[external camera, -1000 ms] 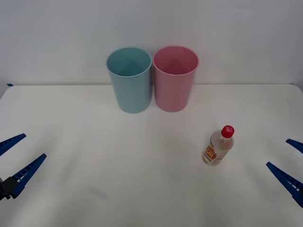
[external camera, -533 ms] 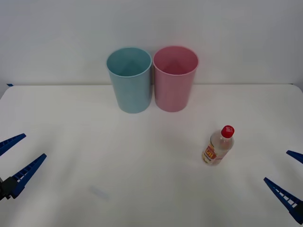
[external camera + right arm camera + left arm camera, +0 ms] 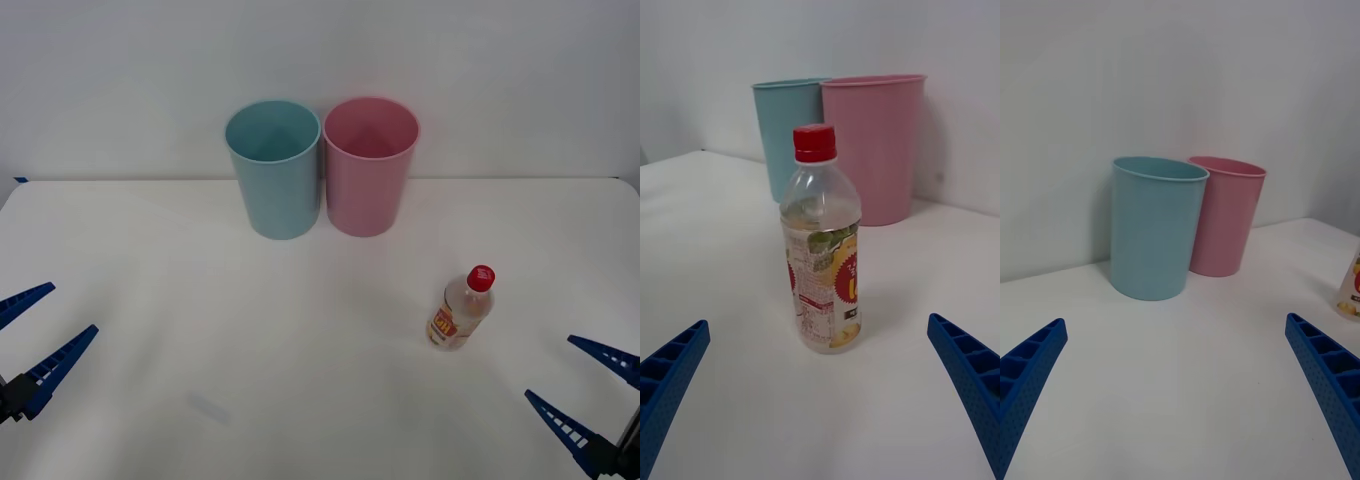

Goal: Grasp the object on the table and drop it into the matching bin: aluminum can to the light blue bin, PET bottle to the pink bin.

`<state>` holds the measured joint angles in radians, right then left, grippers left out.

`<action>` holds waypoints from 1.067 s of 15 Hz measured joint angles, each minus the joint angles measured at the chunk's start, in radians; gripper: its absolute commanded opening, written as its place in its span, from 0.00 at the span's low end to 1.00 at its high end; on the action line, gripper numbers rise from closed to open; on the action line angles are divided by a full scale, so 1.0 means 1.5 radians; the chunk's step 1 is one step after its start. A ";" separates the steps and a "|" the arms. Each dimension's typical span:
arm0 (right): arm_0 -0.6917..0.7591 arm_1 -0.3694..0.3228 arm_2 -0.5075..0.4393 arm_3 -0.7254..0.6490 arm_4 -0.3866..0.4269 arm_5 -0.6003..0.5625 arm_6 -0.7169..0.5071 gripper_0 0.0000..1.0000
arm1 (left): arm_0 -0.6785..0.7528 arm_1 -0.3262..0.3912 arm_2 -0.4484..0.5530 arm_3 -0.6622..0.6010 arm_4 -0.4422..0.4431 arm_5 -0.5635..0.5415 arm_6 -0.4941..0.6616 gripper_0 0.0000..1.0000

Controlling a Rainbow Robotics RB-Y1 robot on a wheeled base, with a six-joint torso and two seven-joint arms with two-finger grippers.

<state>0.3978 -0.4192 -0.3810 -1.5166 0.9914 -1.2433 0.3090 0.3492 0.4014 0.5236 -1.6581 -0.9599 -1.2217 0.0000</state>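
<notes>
The PET bottle (image 3: pixel 462 310) stands upright on the white table (image 3: pixel 300 350), right of centre; it is clear with a red cap and an orange-yellow label, and it also shows as the bottle (image 3: pixel 821 244) in the right wrist view. My right gripper (image 3: pixel 590 393) is open near the table's front right corner, apart from the bottle and facing it. The pink bin (image 3: pixel 370 165) and the light blue bin (image 3: pixel 274 168) stand side by side at the back. My left gripper (image 3: pixel 32 335) waits open at the front left edge.
A white wall rises just behind the bins. Between the bins and the bottle lies bare tabletop. In the left wrist view the light blue bin (image 3: pixel 1156 226) is nearer than the pink bin (image 3: pixel 1223 214), and the bottle's edge (image 3: pixel 1351 289) peeks in.
My right gripper has shifted left and toward the table's front edge, closer to the bottle's side. The bottle, bins and left gripper have not moved.
</notes>
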 measured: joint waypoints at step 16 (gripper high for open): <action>-0.154 0.087 0.097 0.129 0.065 0.100 0.113 1.00 | 0.000 0.000 0.000 0.000 0.000 0.000 0.000 1.00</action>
<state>0.1664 -0.2889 -0.2361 -1.3228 1.0891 -1.0936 0.4791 0.3491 0.4014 0.5236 -1.6581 -0.9599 -1.2217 0.0000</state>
